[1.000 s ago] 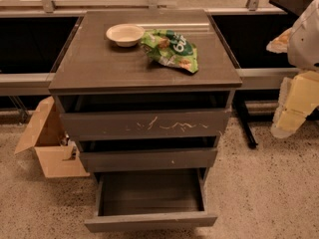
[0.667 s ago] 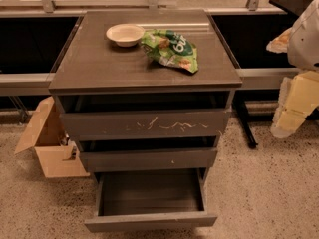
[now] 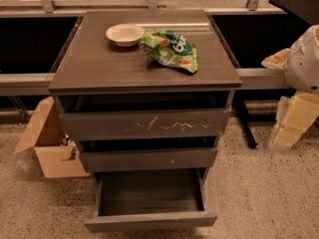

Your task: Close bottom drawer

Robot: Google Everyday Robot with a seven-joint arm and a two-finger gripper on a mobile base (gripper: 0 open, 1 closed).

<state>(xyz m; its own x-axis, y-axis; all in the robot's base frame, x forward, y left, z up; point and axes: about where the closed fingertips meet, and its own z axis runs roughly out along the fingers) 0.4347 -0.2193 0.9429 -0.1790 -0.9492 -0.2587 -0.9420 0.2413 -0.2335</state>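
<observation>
Evidently none of the closing has been done yet. The gripper [image 3: 293, 124] is seen low at the right edge of the view, beside the cabinet [image 3: 99, 68] and well apart from it; it is spread open. The bottom drawer [image 3: 149, 221] is pulled far out toward the camera at floor level, its shallow dark inside laid bare, while the two fronts above are set further back. The whole push is judged to remain: the gripper must be brought to the plain front and the drawer driven home.

Grey-brown bottom drawer [image 3: 149, 222]; cream pincer [image 3: 285, 133] (at right); green bag [image 3: 172, 49].
</observation>
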